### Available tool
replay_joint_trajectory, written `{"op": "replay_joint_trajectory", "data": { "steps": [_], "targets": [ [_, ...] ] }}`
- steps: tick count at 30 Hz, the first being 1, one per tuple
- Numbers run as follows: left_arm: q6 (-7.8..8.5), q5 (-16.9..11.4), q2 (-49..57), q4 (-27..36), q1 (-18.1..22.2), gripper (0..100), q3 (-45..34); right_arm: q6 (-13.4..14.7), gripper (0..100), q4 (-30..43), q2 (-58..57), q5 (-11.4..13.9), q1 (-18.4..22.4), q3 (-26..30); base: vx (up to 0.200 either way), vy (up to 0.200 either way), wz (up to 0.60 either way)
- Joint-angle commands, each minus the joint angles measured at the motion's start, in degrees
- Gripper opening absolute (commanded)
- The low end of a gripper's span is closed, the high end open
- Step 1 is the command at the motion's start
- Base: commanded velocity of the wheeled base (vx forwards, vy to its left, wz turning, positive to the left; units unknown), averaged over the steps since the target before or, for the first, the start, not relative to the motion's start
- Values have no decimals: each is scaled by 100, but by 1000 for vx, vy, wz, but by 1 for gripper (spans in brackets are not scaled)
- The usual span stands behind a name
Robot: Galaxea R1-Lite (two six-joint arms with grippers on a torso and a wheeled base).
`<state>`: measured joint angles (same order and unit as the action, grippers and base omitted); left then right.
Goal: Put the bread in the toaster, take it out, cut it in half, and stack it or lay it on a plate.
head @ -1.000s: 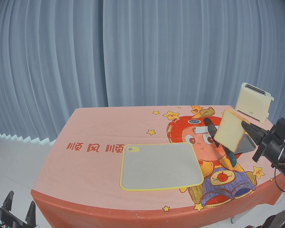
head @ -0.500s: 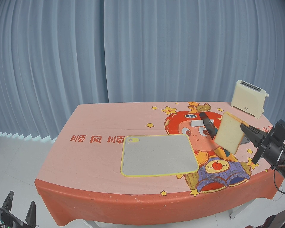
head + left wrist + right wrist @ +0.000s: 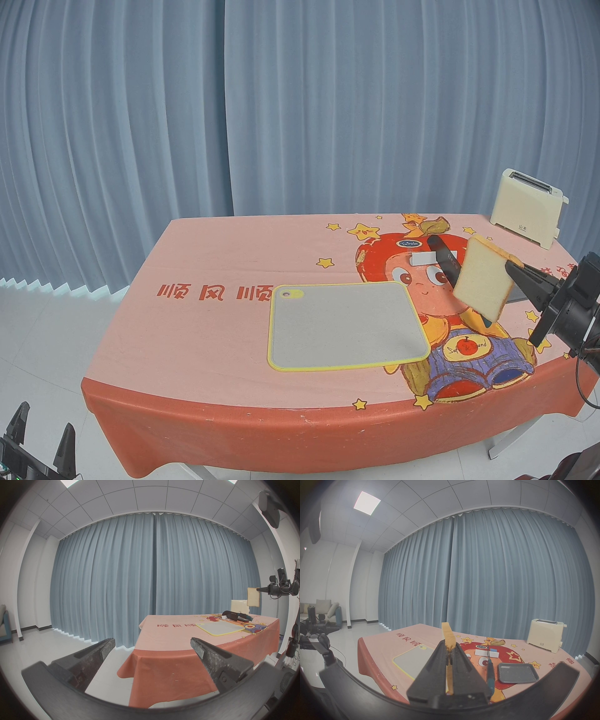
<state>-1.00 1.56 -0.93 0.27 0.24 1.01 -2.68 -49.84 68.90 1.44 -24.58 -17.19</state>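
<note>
Right gripper [image 3: 512,267] pinched the bread [image 3: 484,278] by one edge, its fingers pressed together on the slice, which hung on edge in the air, slightly tilted. Beneath the slice lay the knife [image 3: 445,257] and a grey tray [image 3: 517,672]. The toaster [image 3: 529,207] stood beyond the gripper, well apart. To its left lay the cutting board [image 3: 347,325]. Left gripper [image 3: 153,645] was spread, holding nothing, low and off the table [image 3: 206,337].

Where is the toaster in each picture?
Head view: toaster at the table's far right corner, beyond the bread.
Left wrist view: toaster far off, next to the bread, past the cutting board.
Right wrist view: toaster at the table's far edge, beyond the grey tray.
Shared landmark: the yellow-rimmed cutting board.
</note>
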Motion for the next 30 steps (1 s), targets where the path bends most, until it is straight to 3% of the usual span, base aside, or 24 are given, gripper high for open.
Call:
{"op": "replay_joint_trajectory", "data": {
  "steps": [1, 16, 30],
  "targets": [
    [3, 2, 93, 0, 2, 100, -92, -4, 0, 0, 1, 6, -3, 5, 0, 0, 0],
    [3, 2, 93, 0, 2, 100, -92, 119, 0, -44, 18, 14, -30, -57, 0, 0, 0],
    [3, 2, 93, 0, 2, 100, -92, 734, 0, -61, 27, 14, -408, -294, 0, 0, 0]
  ]
}}
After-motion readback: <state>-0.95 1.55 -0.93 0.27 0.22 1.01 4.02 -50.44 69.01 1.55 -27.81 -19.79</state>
